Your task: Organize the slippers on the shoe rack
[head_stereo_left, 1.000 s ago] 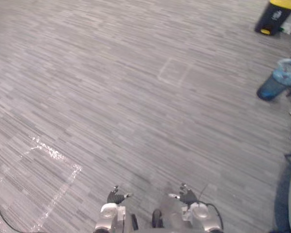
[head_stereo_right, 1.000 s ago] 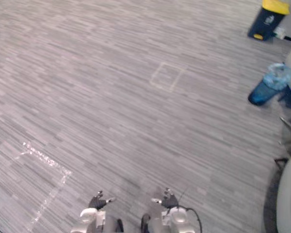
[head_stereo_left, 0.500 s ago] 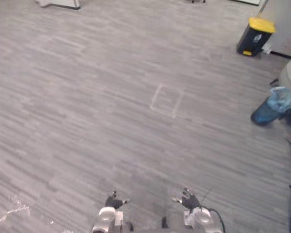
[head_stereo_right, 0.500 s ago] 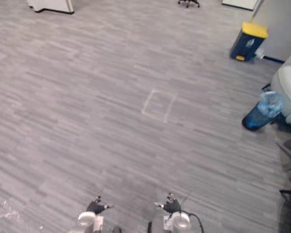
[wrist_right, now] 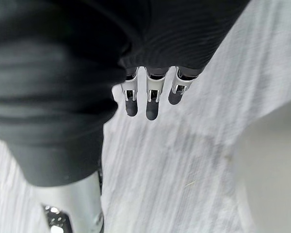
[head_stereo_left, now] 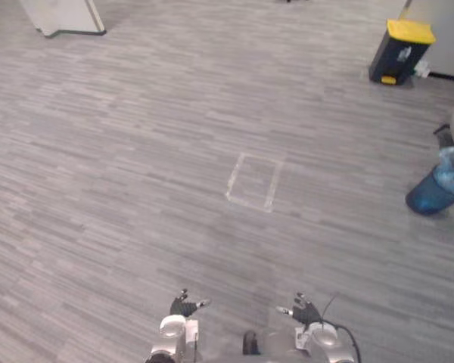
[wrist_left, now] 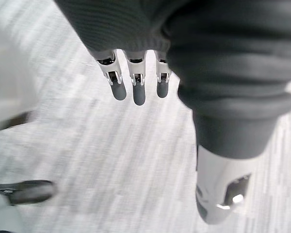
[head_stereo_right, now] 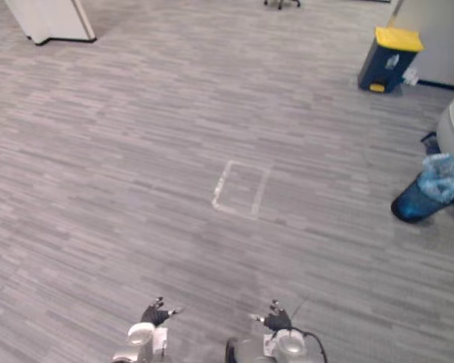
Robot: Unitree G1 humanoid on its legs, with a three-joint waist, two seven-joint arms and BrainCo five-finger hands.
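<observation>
My left hand (head_stereo_left: pixel 183 306) hangs low at the bottom edge of the eye views, over bare grey floor. In its wrist view the fingers (wrist_left: pixel 136 90) point straight down, the thumb (wrist_left: pixel 223 189) stands apart, and nothing lies between them. My right hand (head_stereo_left: pixel 306 311) hangs beside it, a little to the right. Its fingers (wrist_right: pixel 150 99) are straight too, and it holds nothing.
A taped rectangle (head_stereo_left: pixel 253 181) marks the floor ahead. A dark bin with a yellow lid (head_stereo_left: pixel 399 50) stands far right. A blue waste basket with a plastic liner (head_stereo_left: pixel 439 185) sits at the right edge. The foot of a white cabinet (head_stereo_left: pixel 60 17) is at the far left.
The whole picture has shifted, so the camera has moved: more far floor and more of the white cabinet foot show now. Both hands stay low and empty.
</observation>
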